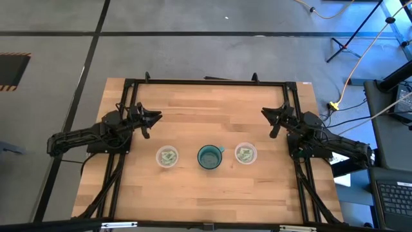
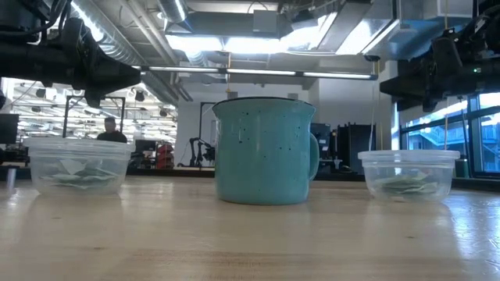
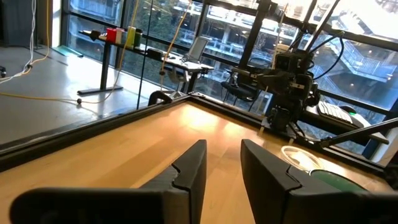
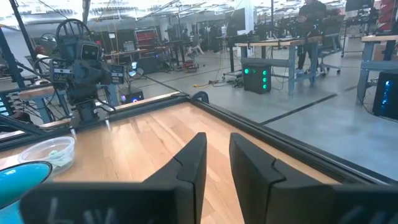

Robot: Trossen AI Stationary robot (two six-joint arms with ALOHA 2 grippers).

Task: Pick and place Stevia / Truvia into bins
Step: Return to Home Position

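Observation:
Two clear plastic cups stand upright on the wooden table, one on each side of a teal mug. The left cup [image 1: 167,156] [image 2: 76,166] holds pale green and white packets [image 2: 76,176]. The right cup [image 1: 245,153] [image 2: 408,174] holds packets [image 2: 405,186] too. My left gripper [image 1: 158,117] [image 3: 222,163] hovers open above the table's left side, beyond the left cup. My right gripper [image 1: 264,111] [image 4: 217,158] hovers open above the right side, beyond the right cup. No loose packet shows on the table.
The teal mug [image 1: 209,156] [image 2: 264,150] with a handle stands between the cups. A black frame [image 1: 206,82] runs along the table's far edge and sides. Bare wood [image 1: 209,116] lies between the two grippers. A person [image 2: 112,130] shows in the room far behind.

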